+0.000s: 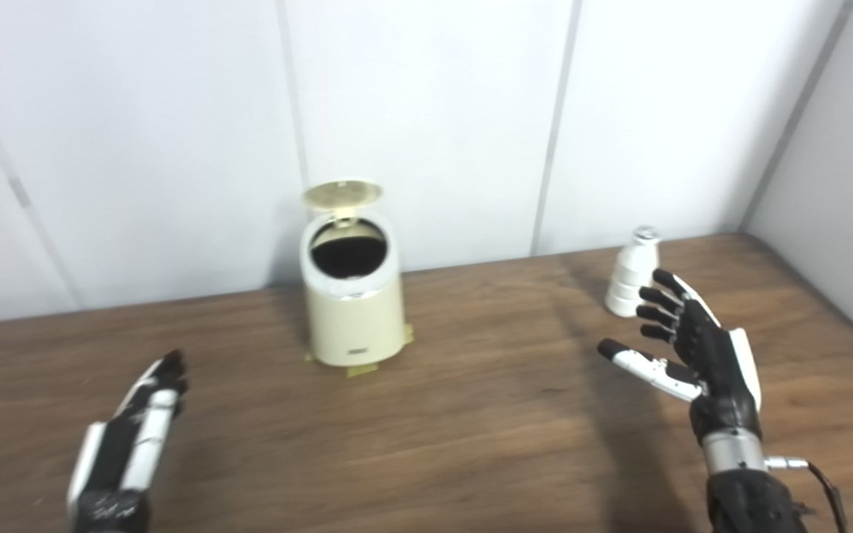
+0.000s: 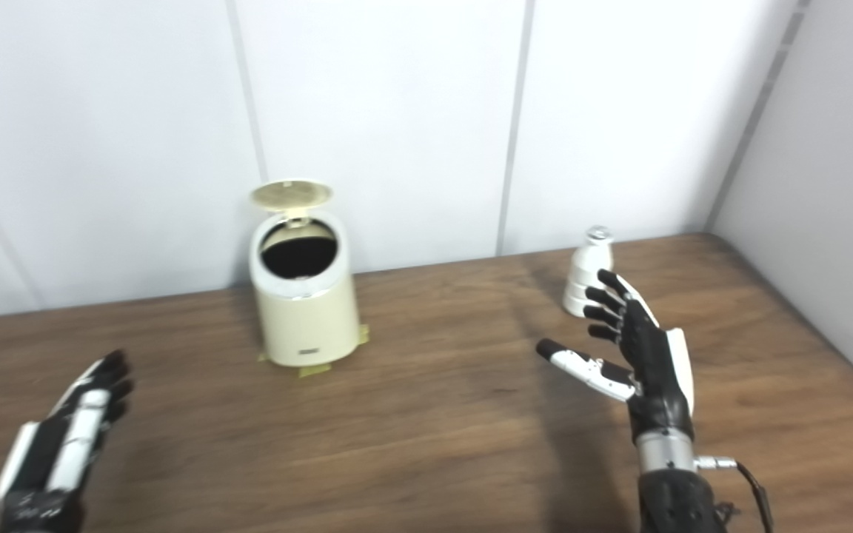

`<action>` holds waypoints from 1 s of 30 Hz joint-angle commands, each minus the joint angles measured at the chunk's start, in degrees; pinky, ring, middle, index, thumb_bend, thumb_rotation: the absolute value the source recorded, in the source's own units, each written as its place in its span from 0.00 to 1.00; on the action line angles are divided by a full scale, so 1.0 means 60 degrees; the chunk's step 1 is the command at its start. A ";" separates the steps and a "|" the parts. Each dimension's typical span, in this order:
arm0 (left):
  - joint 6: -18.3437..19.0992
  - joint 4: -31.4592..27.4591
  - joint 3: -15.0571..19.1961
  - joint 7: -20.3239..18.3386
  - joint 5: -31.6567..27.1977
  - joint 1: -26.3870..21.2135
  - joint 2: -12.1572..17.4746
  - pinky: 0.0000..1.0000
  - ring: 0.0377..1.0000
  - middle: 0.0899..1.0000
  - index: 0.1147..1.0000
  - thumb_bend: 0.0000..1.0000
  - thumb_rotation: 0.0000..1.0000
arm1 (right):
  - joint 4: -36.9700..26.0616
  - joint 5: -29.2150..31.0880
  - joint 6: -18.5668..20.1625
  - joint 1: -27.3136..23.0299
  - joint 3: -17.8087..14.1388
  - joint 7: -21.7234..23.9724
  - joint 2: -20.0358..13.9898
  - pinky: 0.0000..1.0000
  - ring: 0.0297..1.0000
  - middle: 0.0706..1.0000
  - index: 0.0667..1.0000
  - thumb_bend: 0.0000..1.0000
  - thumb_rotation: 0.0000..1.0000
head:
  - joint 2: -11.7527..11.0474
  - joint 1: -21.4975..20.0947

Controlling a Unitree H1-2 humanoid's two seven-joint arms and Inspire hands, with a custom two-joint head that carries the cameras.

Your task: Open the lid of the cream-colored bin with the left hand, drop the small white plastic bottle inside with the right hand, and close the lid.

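Bare tabletop (image 1: pixel 471 429) spreads between the lid-up bin (image 1: pixel 353 311) and the bottle (image 1: pixel 631 274) near the far edge, just beyond the splayed, empty right hand (image 1: pixel 693 348); left hand (image 1: pixel 130 437) open, low.

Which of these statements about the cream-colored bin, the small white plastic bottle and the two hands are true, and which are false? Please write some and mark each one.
1. The lid of the cream-colored bin is raised, so the dark inside shows. True.
2. The small white plastic bottle lies inside the bin. False: it stands upright on the brown wooden table, to the right of the bin.
3. The right hand is open, its fingers spread just in front of the bottle. True.
4. The left hand is holding the lid. False: it is low over the table, apart from the bin, holding nothing.
5. The bin has tipped onto its side. False: it stands upright.
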 commanded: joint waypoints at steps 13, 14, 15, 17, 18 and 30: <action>0.0348 -0.0541 0.0098 -0.0051 -0.0574 -0.0436 0.0556 0.96 0.91 0.92 0.94 0.30 0.90 | 0.0028 -0.1617 0.1164 -0.1100 -0.0131 -0.0444 -0.0570 0.79 0.86 0.88 0.88 0.80 0.24 | 0.0290 -0.0644; 0.0372 -0.0564 0.0083 -0.0073 -0.0578 -0.0445 0.0583 0.96 0.92 0.93 0.94 0.29 0.90 | 0.0112 -0.1741 0.1237 -0.1177 -0.0120 -0.0441 -0.0657 0.78 0.86 0.88 0.88 0.81 0.27 | 0.0290 -0.0644; 0.0441 -0.0617 0.0068 -0.0080 -0.0569 -0.0451 0.0610 0.97 0.92 0.93 0.94 0.29 0.90 | 0.0211 -0.1779 0.1283 -0.1261 -0.0131 -0.0424 -0.0746 0.76 0.86 0.88 0.88 0.82 0.29 | 0.0337 -0.0680; 0.0666 -0.0753 0.0062 -0.0054 -0.0553 -0.0449 0.0618 0.97 0.92 0.93 0.94 0.29 0.89 | 0.0438 -0.1708 0.1338 -0.1426 -0.0191 -0.0373 -0.0903 0.72 0.86 0.90 0.88 0.83 0.29 | 0.0380 -0.0717; 0.0806 -0.0838 0.0071 -0.0036 -0.0550 -0.0445 0.0621 0.97 0.92 0.93 0.94 0.29 0.89 | 0.0584 -0.1678 0.1384 -0.1523 -0.0215 -0.0352 -0.0996 0.71 0.86 0.91 0.89 0.83 0.28 | 0.0402 -0.0753; 0.1289 -0.1186 0.0148 0.0001 -0.0582 -0.0403 0.0653 0.94 0.91 0.91 0.93 0.22 0.87 | 0.2211 -0.2032 0.1611 -0.2609 -0.0136 -0.0565 -0.1853 0.59 0.76 0.91 0.89 0.83 0.12 | 0.0599 -0.1007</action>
